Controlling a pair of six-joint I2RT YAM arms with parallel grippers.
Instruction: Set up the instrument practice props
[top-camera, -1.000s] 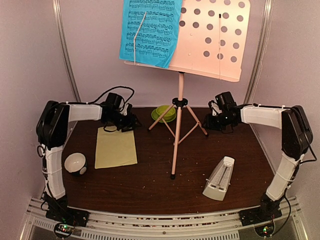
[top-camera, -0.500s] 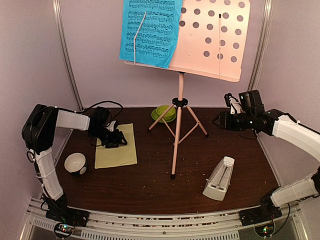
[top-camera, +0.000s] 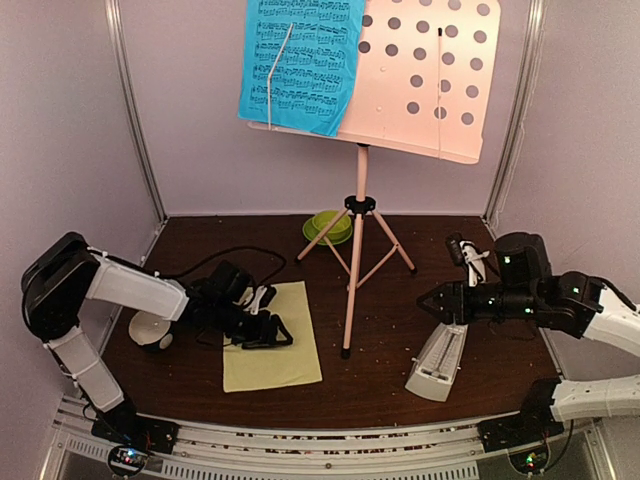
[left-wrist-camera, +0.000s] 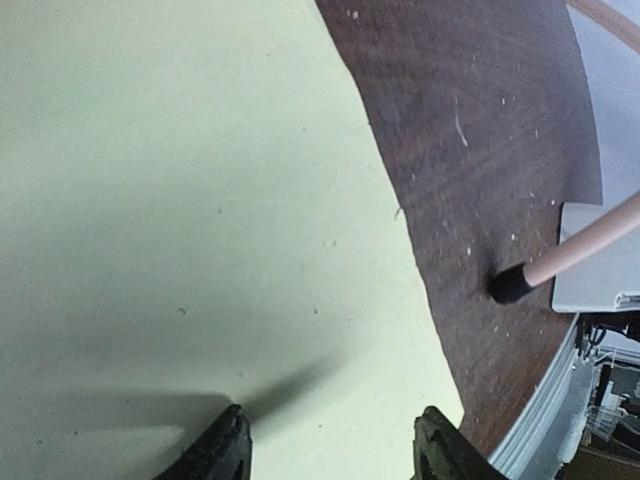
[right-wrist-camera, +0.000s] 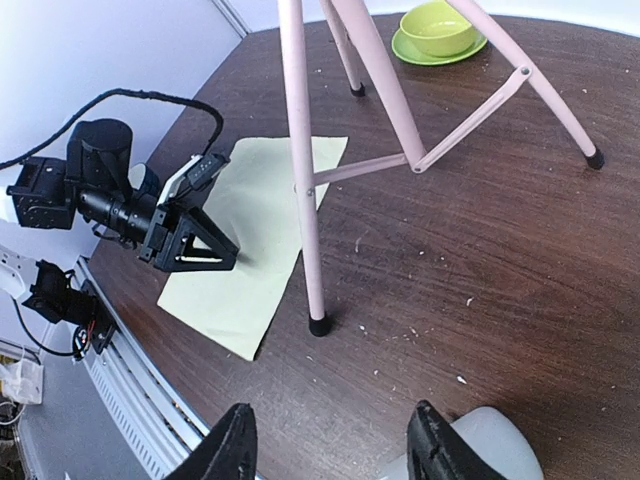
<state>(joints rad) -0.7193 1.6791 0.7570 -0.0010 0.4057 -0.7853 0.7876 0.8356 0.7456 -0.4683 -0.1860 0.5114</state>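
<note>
Yellow paper (top-camera: 275, 358) lies flat on the tabletop (top-camera: 380, 392), left of the pink stand (top-camera: 353, 270). It is thin, light and floppy, so I think it is best slid to an edge and pinched there. The left tool (top-camera: 268, 330) rests on it, fingers spread, holding nothing. The white metronome (top-camera: 438, 364) stands near the front right. It looks hard and slippery; grab its sides. The right tool (top-camera: 432, 300) hangs over it, spread and empty.
</note>
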